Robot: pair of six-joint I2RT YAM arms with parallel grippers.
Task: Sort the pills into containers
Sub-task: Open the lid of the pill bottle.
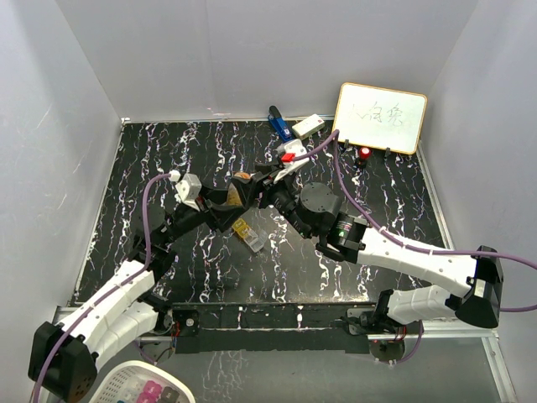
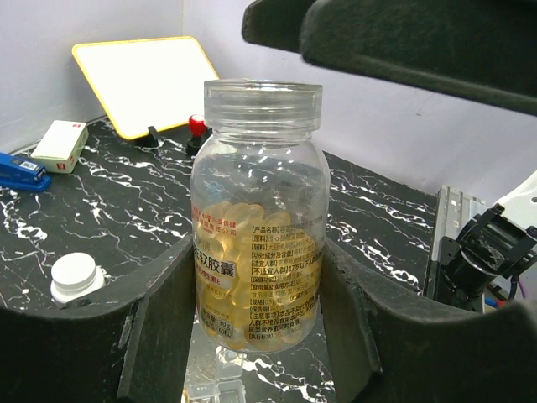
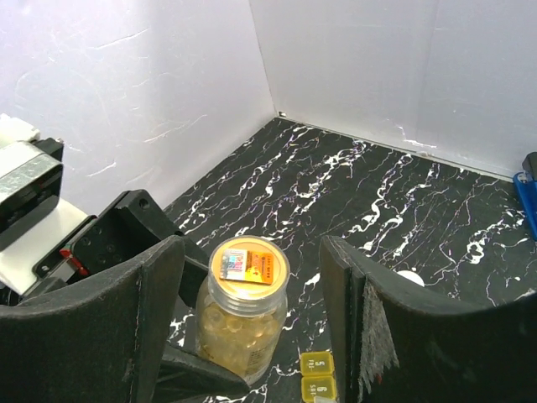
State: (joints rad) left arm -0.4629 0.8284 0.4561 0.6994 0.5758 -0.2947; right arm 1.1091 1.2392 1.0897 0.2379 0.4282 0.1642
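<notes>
Golden-amber bottle (image 2: 256, 227): I read it near the middle of the counter (image 1: 168, 151), slightly toward the far edge, upright between the fingers of the left tool (image 2: 258, 277).
Mouth: closed with a clear screw cap. From the right wrist view a printed orange-yellow disc shows on its top.
Contents: yellow softgels fill roughly the lower half.
Handling, my judgement: rigid clear wall, smooth and likely slippery. It should be moderately light, with the weight sitting low. The capsules can shift if I tilt it.
Where to hold: at the labelled belly, below the shoulder, leaving the neck free.
Left tool: pinching the bottle at mid-body, one finger on each flank. The base is lifted clear of the counter.
Right tool (image 3: 252, 277): spread wide, one finger on either side of the neck, touching neither side.
Arm pose: both arms reach in from the near edge and meet at the centre, the right wrist above the left.
Small oblong clear box (image 1: 249, 236): just nearward of the bottle, toward the near edge.
Dark bottle with white round cap (image 2: 75, 277): well apart, on the far side.
</notes>
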